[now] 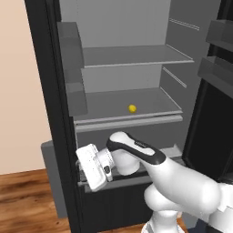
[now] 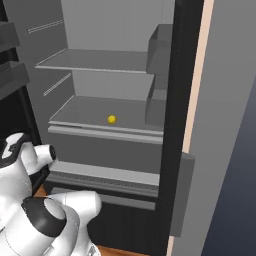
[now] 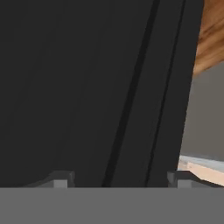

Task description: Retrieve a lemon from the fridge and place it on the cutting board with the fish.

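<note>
The fridge (image 1: pixel 54 91) stands open, black outside and grey inside, filling most of the left base view; a beige wall and wooden floor (image 1: pixel 27 200) show at the left and lower left. Two grey shelves cross the interior, and door bins hang at both sides. No writing or label can be read anywhere. One lemon (image 1: pixel 132 108) lies alone on the lower shelf (image 1: pixel 150 102), near the frame's centre. The gripper (image 3: pixel 118 179) sits low by the left door, its jaws well apart and empty, facing a black panel.
</note>
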